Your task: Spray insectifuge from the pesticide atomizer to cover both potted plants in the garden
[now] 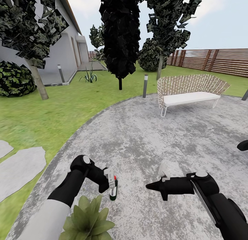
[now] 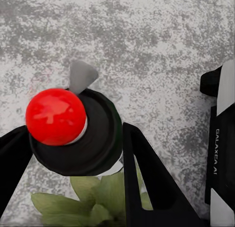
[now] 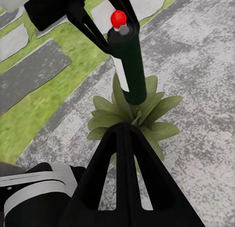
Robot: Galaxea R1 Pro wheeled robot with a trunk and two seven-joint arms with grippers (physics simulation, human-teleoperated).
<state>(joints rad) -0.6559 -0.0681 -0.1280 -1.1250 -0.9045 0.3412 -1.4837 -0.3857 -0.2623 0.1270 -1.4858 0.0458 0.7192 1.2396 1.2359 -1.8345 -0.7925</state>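
Spraying risk: you hold the slim dark-green pesticide atomizer with the red button top [image 1: 113, 188] upright over the low rosette of pointed green leaves in its barely seen pot [image 1: 88, 221], on the round grey gravel patio [image 1: 155, 136]. I judge that if the pale grey nozzle [image 2: 81, 75] points away from the leaves, the mist lands on gravel and the plant stays uncovered.
Grip risk: your left hand [image 2: 73, 148] is clamped on the bottle just below its cap, black fingers [image 2: 147, 178] on either side. Squeezing the button could tip or slip the bottle, in my judgement.
Collision risk: your right hand [image 3: 125, 134] has its fingers pressed together, tips aimed at the rosette and close to the bottle; a forward nudge might knock either.
Second plant: you would need to search for it after this one.
Writing: "GALAXEA AI" reads on the black and white arm casing [image 2: 218, 153]. Text on the bottle's white label strip [image 1: 111, 180] is too small to read.
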